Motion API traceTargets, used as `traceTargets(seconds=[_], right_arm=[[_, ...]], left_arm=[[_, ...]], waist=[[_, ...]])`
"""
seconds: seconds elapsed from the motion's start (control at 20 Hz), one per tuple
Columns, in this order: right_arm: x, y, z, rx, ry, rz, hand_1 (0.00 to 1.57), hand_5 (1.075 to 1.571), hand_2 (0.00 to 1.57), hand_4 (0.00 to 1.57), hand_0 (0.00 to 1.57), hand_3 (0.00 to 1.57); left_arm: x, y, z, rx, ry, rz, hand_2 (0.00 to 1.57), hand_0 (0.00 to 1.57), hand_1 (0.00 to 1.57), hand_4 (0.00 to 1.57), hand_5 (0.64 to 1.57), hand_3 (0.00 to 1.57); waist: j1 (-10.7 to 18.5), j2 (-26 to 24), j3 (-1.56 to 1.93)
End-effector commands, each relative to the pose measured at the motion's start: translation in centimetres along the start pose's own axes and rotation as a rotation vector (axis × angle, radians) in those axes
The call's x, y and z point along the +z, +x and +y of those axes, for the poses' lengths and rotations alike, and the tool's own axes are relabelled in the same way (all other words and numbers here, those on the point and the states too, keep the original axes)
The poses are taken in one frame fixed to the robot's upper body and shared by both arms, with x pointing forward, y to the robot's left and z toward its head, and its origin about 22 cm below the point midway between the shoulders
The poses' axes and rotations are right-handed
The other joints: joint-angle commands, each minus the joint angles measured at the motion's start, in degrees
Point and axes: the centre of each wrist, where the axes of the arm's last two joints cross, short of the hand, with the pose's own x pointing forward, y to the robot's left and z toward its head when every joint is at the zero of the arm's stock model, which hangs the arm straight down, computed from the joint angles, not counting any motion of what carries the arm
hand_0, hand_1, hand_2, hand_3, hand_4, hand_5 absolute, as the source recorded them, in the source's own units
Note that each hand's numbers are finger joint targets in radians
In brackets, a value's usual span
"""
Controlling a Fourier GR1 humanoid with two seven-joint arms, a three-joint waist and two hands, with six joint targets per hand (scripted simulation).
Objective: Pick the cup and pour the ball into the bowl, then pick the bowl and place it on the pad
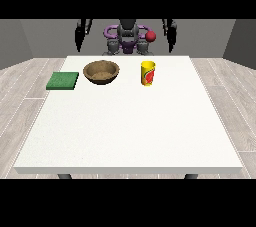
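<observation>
Both hands are seen hanging up beside the robot's body, well behind the table's (125,131) far edge: the hand at the view's left (78,43) and the hand at the view's right (171,41). They're too small and dark for the fingers to be made out, so whether they're spread or curled honestly can't be told. Nothing is being held or touched by either one.

Taking the bowl (101,71) as the landmark: the cup (147,73) is stood upright just to its right as viewed, a clear gap left between them, and the green pad (63,80) is laid flat to its left, also apart. All three are lined up in the table's far half. The ball can't be spotted from here; it's presumably down inside the cup, hidden by the wall.

So the task looks not yet started, with the cup pickup judged as the step in hand.

What could go wrong: the cup is tall and narrow, so it could be tipped by a sideways bump on approach and the ball lost across the table. If the pour is started before the cup is over the bowl, the ball could be bounced off the rim. The bowl's wide shape might also be awkward to get lifted onto the pad.
</observation>
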Motion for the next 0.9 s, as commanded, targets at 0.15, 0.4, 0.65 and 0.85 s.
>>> traceTargets(seconds=[0.15, 0.4, 0.65, 0.85], right_arm=[[-0.2, 2.6, -1.0, 0.018, 0.004, -0.032, 0.00, 1.559, 0.00, 0.62, 0.00, 0.00], [0.3, 2.8, -2.3, -0.151, 0.012, 0.076, 0.00, 1.560, 0.00, 0.62, 0.00, 0.00], [0.9, 4.5, -2.8, -0.164, -0.031, 0.040, 0.00, 1.563, 0.00, 0.55, 0.00, 0.00], [0.1, 6.0, -3.6, -0.182, -0.066, -0.086, 0.00, 1.561, 0.00, 0.52, 0.00, 0.00]], left_arm=[[0.0, 2.2, 0.9, -0.023, 0.010, -0.006, 0.00, 0.00, 0.00, 0.00, 1.535, 0.00], [1.2, 4.3, -7.2, 0.218, -0.012, 0.161, 0.00, 0.00, 0.00, 0.00, 1.532, 0.00], [2.2, 7.8, -9.5, 0.232, 0.023, 0.100, 0.00, 0.00, 0.00, 0.00, 1.536, 0.00], [1.5, 8.4, -5.7, 0.212, 0.010, -0.028, 0.00, 0.00, 0.00, 0.00, 1.529, 0.00]], waist=[[0.5, -13.2, 0.73], [-2.1, -18.5, 1.03], [-1.1, -14.5, 0.97], [0.2, -7.4, 0.95]])
